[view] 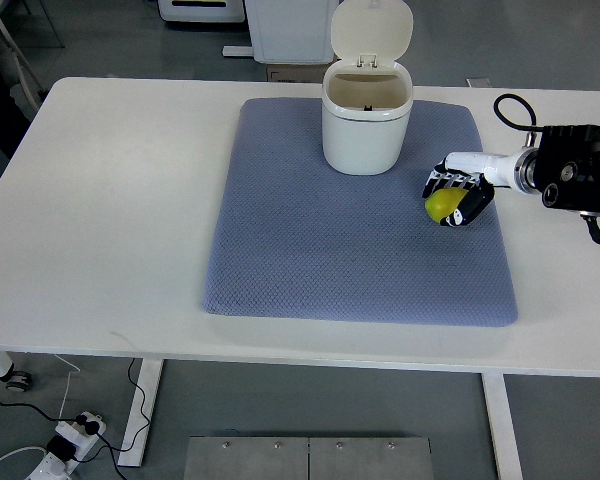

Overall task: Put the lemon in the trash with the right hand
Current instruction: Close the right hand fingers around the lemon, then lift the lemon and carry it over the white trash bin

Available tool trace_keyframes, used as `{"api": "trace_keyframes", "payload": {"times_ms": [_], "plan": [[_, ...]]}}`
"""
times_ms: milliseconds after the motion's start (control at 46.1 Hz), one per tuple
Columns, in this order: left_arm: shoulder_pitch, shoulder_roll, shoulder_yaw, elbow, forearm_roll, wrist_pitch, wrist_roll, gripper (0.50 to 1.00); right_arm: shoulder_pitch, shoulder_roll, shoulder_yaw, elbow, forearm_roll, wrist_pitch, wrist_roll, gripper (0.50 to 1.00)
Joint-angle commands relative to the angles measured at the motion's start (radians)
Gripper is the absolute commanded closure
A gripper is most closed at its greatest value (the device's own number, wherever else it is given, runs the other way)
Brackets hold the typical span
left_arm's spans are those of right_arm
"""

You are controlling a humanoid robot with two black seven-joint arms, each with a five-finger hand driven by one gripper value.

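Note:
A yellow lemon [441, 205] lies on the right part of the blue mat [330, 260]. My right hand [458, 196] comes in from the right edge and curls its black fingers over the lemon, grasping it at mat level. The white trash bin [367, 128] stands at the back middle of the mat with its lid [372, 31] flipped up and its mouth showing. The bin is a short way to the left of and behind the hand. No left arm shows.
The mat lies on a white table [110, 210]. A black cable [515, 110] loops above the right forearm. Behind the table stand white cabinets [280, 25]. A power strip [75, 435] lies on the floor at the lower left.

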Motion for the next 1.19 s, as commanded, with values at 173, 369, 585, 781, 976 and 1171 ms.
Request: {"api": "trace_keyframes", "payload": {"times_ms": [173,369,585,781,976,1171], "plan": [[0.000,0.000,0.000,0.000,0.000,0.000,0.000,0.500,0.000,0.001,0.000,-0.001,0.000,0.001,0.008,1.000],[0.000,0.000,0.000,0.000,0.000,0.000,0.000,0.500,0.006,-0.005,0.000,-0.001,0.000,0.004,0.009,1.000],[0.000,0.000,0.000,0.000,0.000,0.000,0.000,0.500,0.054,-0.048,-0.005,-0.001,0.000,0.015,0.009,1.000],[0.000,0.000,0.000,0.000,0.000,0.000,0.000,0.500,0.109,-0.086,-0.008,-0.005,0.000,0.044,0.009,1.000],[0.000,0.000,0.000,0.000,0.000,0.000,0.000,0.500,0.166,-0.118,-0.006,-0.005,0.003,0.049,0.008,1.000],[0.000,0.000,0.000,0.000,0.000,0.000,0.000,0.500,0.224,-0.141,0.000,-0.005,0.011,0.084,0.006,1.000]]}}
